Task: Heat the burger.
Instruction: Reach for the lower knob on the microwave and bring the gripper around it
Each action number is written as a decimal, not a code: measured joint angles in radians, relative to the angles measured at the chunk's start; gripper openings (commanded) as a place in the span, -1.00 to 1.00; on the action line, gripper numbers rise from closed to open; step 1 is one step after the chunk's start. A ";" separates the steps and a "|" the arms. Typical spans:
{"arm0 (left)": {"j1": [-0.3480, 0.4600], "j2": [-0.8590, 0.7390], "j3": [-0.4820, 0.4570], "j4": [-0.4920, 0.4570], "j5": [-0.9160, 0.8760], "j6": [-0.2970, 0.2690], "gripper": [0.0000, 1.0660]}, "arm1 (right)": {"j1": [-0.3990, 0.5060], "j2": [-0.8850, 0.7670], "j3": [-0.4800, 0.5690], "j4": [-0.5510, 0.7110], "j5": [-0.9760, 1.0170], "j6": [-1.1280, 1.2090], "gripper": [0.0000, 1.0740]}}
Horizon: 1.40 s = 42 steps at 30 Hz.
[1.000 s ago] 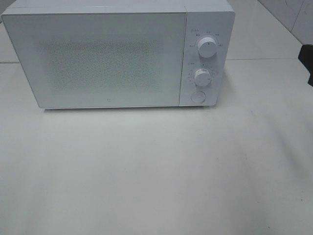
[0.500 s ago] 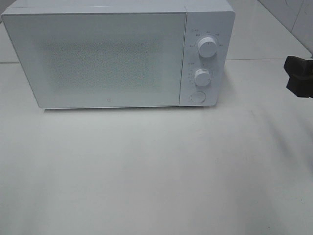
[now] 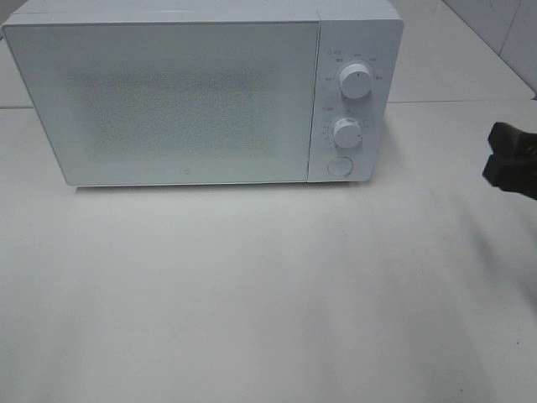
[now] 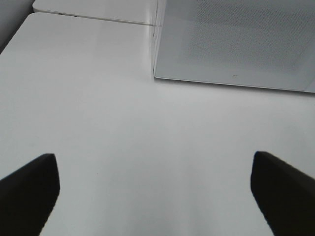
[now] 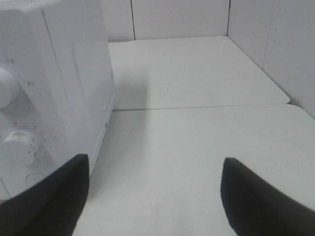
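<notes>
Exterior high view gives you a white microwave [image 3: 201,92] on the counter [image 3: 252,294]. Its door [image 3: 168,101] is shut and frosted, so nothing behind it can be made out. The burger shows nowhere on the counter, and you cannot tell whether it sits inside. Your right claw [image 3: 506,155] hangs at the right edge, well apart from the control panel. The upper dial [image 3: 357,82], lower dial [image 3: 346,132] and round button [image 3: 339,165] are all untouched. The left claw is out of this view.

Left wrist view shows the left claw [image 4: 155,184] spread wide and empty above the counter, facing the microwave's door. No burger here either.

Right wrist view shows the right claw parted, with nothing between its fingers [image 5: 256,196]. It looks along the microwave's panel end, with both dials at the edge of sight.

Judging from the shut door and the absent burger, you are likely at the step of starting the heating, or else about to open the door. Either way, the next move calls for bringing the right claw across to the panel, squaring it on one dial or the button, and touching only that control.
</notes>
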 measured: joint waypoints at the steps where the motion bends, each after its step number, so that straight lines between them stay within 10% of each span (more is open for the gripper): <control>1: 0.000 0.000 0.000 0.000 0.000 0.000 0.84 | 0.000 0.000 0.000 0.000 0.000 0.000 0.31; 19: 0.000 0.000 0.000 0.000 0.000 0.000 0.84 | 0.556 0.274 -0.100 0.577 -0.178 -0.235 0.31; 42: 0.000 0.000 0.000 0.000 0.000 0.000 0.84 | 0.635 0.490 -0.393 0.618 -0.183 -0.309 0.31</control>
